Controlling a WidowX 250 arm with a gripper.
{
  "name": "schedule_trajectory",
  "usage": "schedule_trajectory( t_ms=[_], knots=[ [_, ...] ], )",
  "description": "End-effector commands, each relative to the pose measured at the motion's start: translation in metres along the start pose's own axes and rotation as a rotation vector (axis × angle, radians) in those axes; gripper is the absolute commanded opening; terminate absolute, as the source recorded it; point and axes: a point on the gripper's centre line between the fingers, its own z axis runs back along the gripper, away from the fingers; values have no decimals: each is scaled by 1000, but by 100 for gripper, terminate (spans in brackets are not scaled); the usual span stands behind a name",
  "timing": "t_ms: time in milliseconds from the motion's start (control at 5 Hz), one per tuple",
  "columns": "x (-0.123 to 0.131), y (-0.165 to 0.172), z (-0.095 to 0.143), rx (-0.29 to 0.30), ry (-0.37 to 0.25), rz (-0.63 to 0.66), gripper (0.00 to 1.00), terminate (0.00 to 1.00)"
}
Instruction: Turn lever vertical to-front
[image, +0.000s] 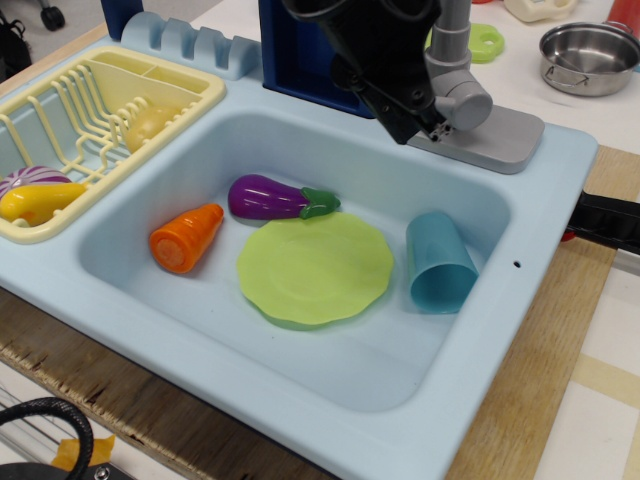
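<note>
Grey plastic lever (455, 70) stands upright on its base plate (500, 140) at the sink's (300, 380) two o'clock corner, stub toward five o'clock. Black pincer (425, 128) moves left past it; opening hidden.

the robot's gripper (425, 125) is matte black, blocky and angular, tapering downward from a wider black body. a small silvery metal patch shows near its lower tip.
</note>
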Motion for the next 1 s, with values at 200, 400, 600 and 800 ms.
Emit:
schedule_trajectory(
  t_ms=[200,400,600,800],
  knots=[
    [-31,-1,-15,-47,66,43,0,0],
    [-34,-1,-18,-60,77,45,0,0],
    [-31,-7,-14,-59,69,15,100,0],
    [-31,-7,-14,-59,69,15,100,100]
  ],
)
